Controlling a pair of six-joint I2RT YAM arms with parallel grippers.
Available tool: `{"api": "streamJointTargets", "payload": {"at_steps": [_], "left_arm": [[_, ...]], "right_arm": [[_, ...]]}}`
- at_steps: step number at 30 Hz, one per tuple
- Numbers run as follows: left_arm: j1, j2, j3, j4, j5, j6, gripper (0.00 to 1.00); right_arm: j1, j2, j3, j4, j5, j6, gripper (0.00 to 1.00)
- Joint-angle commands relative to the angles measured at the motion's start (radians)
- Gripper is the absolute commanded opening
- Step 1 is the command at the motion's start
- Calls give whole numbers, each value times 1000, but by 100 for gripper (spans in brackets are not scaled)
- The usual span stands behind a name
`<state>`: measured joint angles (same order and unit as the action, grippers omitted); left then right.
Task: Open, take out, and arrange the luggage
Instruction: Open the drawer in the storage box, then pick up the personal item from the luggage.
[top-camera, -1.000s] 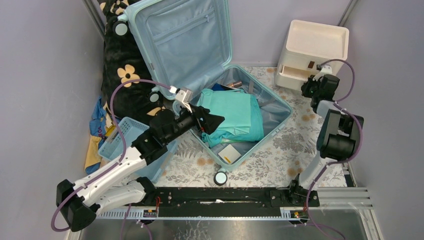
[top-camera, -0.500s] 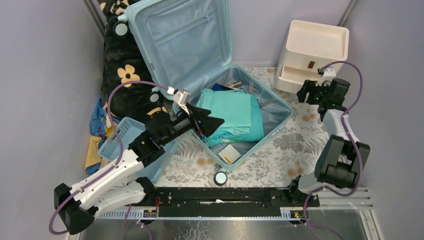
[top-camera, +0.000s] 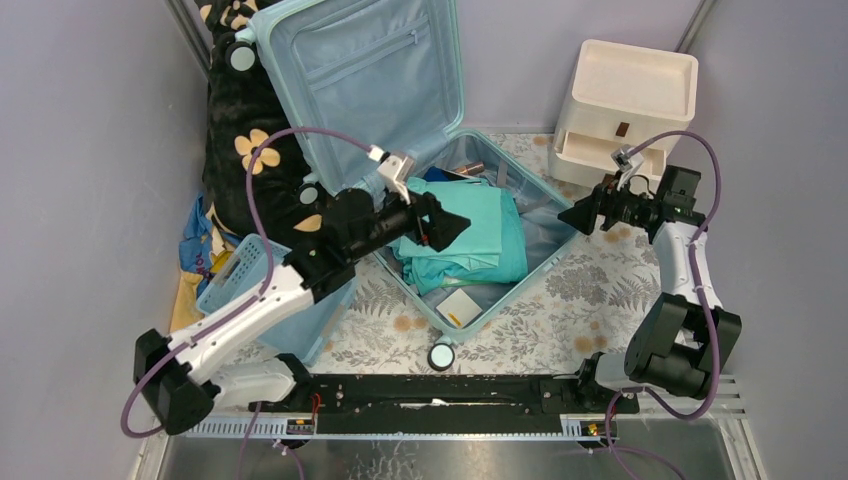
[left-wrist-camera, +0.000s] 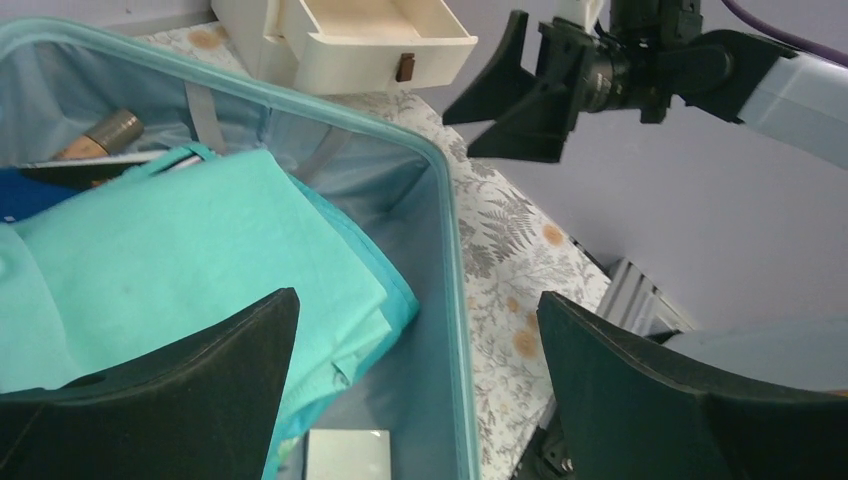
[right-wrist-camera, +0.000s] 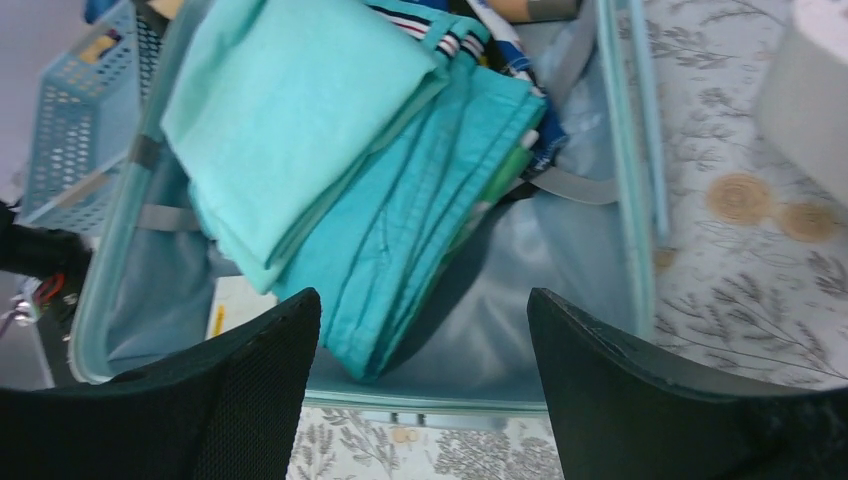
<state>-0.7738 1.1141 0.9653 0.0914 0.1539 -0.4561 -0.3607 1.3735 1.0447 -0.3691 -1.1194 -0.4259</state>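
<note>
The luggage (top-camera: 370, 80) is laid open on the table (top-camera: 600, 290), lid propped up at the back, with folded teal clothes (top-camera: 480, 235) stacked in its lower half. The left gripper (top-camera: 455, 225) is held over those clothes, fingers spread and empty. The right gripper (top-camera: 575, 215) is held beside the case's right rim, near the cream drawer unit (top-camera: 625, 90), fingers likewise parted.

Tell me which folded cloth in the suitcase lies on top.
The pale mint cloth: it covers the darker teal stack beneath it.
</note>
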Motion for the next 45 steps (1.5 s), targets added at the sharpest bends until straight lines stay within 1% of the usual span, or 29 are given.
{"api": "streamJointTargets", "payload": {"at_steps": [1,5,8,11,14,15,20,22,29,33,35,37,39,41,43,45], "left_arm": [[10,98,145,-99,-31,110,96],[18,182,231,-166,-70,156,95],[39,232,271,-184,-82,175,95],[78,280,302,-165,-59,165,94],[131,339,350,-157,5,147,93],[148,358,366,-150,25,140,93],[203,491,482,-163,110,136,87],[219,536,527,-184,134,146,86],[246,636,596,-173,134,131,83],[244,678,666,-231,144,115,83],[245,704,729,-325,184,103,80],[236,706,782,-419,212,133,78],[223,664,768,-468,235,211,78],[218,594,703,-489,235,277,78],[217,530,632,-503,217,303,78],[218,464,540,-493,177,312,79]], "right_arm": [[2,-41,-10,-45,-157,-40,82],[2,-58,-14,-62,-167,-54,82],[2,-71,-10,-75,-159,-62,81],[2,-94,0,-101,-137,-85,82],[2,-110,10,-97,-122,-93,82],[2,-109,24,-121,-116,-109,82],[2,-43,145,-374,-75,-336,81],[2,-18,185,-432,-63,-390,82],[2,99,342,-642,-54,-583,81],[2,128,356,-702,-61,-645,80],[7,120,359,-744,-68,-703,79],[26,102,360,-819,-87,-816,80],[57,84,342,-870,-110,-905,80],[103,72,292,-906,-123,-1018,80],[160,62,249,-926,-137,-1131,81],[214,62,230,-921,-141,-1171,81]]}}
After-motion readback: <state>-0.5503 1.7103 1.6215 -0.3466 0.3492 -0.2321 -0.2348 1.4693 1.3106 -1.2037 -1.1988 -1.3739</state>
